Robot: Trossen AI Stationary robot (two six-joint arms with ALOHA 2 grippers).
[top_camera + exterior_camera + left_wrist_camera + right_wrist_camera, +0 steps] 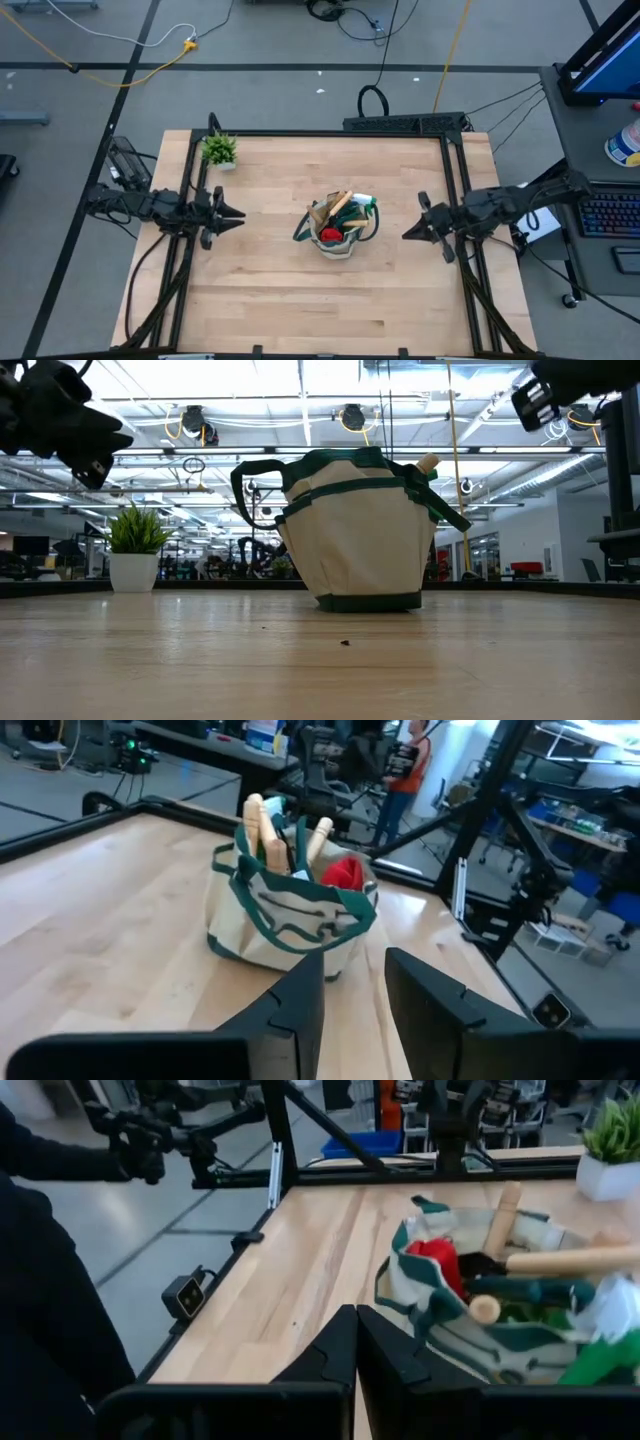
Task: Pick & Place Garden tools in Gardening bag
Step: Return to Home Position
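Observation:
The beige gardening bag (338,240) with green trim stands upright on its base at the middle of the wooden table (280,300). Out of its open top stick the garden tools: wooden handles (262,832), a red glove (345,875) and a white spray bottle with a green nozzle (610,1335). My left gripper (240,216) hovers at the table's left edge, pointing level toward the bag, slightly open with nothing between its fingers (355,990). My right gripper (405,236) hovers right of the bag, pointing at it, shut and empty (356,1342).
A small potted green plant (219,150) stands at the table's far left corner. Black frame rails (455,190) run along the left, right and far edges. A person (405,765) stands in the room beyond the table. Bare wood lies in front of the bag.

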